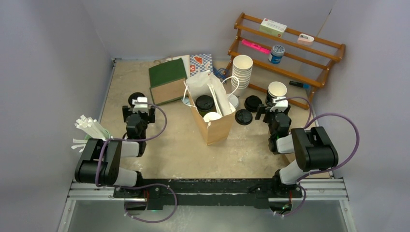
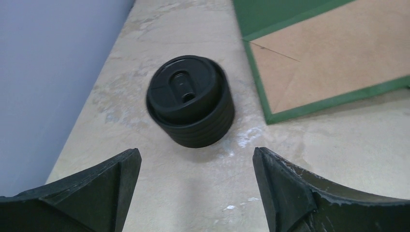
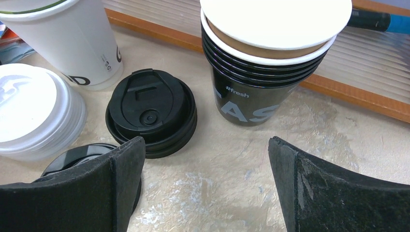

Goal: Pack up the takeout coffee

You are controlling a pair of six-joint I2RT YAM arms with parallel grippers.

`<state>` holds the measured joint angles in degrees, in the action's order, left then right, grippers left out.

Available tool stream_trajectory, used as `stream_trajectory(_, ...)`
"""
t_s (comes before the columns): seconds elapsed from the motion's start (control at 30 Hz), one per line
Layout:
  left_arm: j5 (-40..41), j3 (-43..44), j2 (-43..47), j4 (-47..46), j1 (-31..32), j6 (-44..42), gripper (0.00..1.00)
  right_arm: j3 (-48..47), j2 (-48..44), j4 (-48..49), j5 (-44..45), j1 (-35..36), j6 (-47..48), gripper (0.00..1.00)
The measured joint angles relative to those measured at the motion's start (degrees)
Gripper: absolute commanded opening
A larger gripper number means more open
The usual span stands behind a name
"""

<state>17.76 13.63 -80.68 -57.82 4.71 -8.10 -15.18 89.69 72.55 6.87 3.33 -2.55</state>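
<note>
The two takeout cups stand inside the open brown paper bag (image 1: 215, 126) in the middle of the table: the black-lidded cup (image 1: 205, 103) at the back and the white-lidded cup (image 1: 212, 116) in front of it. My left gripper (image 1: 139, 104) is open and empty, low over the table to the left of the bag (image 2: 196, 162). My right gripper (image 1: 277, 105) is open and empty to the right of the bag (image 3: 207, 145). Neither wrist view shows the bag or the packed cups.
A stack of black lids (image 2: 191, 101) lies just ahead of the left gripper, beside a green book (image 1: 167, 80). Ahead of the right gripper stand nested dark lidless cups (image 3: 270, 63), black lids (image 3: 151, 112), white lids (image 3: 34, 113) and tall white cups (image 1: 242, 71). A wooden rack (image 1: 290, 46) is at the back right.
</note>
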Motion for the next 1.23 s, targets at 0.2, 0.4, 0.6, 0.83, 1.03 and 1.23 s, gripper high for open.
stream_trajectory(0.2,-10.19,-2.95,-2.60,-8.79,-0.20,0.04,0.88,-0.02,0.00,-0.26,-0.07,0.00,0.02,0.98)
stream_trajectory(0.4,-12.61,-2.97,-12.55,-13.16,-0.20,0.22,0.94,-0.02,0.00,-0.26,-0.11,0.00,0.02,0.98)
stream_trajectory(0.6,-10.05,1.33,-12.63,-12.15,-0.17,1.57,0.97,-0.02,0.00,-0.26,-0.11,0.00,0.02,0.98)
stream_trajectory(0.83,-8.35,1.38,-12.63,-11.19,0.48,1.55,0.98,-0.02,0.00,-0.26,-0.11,0.00,0.02,0.98)
stream_trajectory(1.03,-6.95,1.38,-12.63,-11.13,1.86,1.46,0.99,-0.02,0.00,-0.26,-0.11,0.00,0.02,0.98)
stream_trajectory(1.23,-6.91,1.88,-12.63,-10.16,1.79,1.49,0.99,-0.02,0.00,-0.26,-0.11,0.00,0.02,0.98)
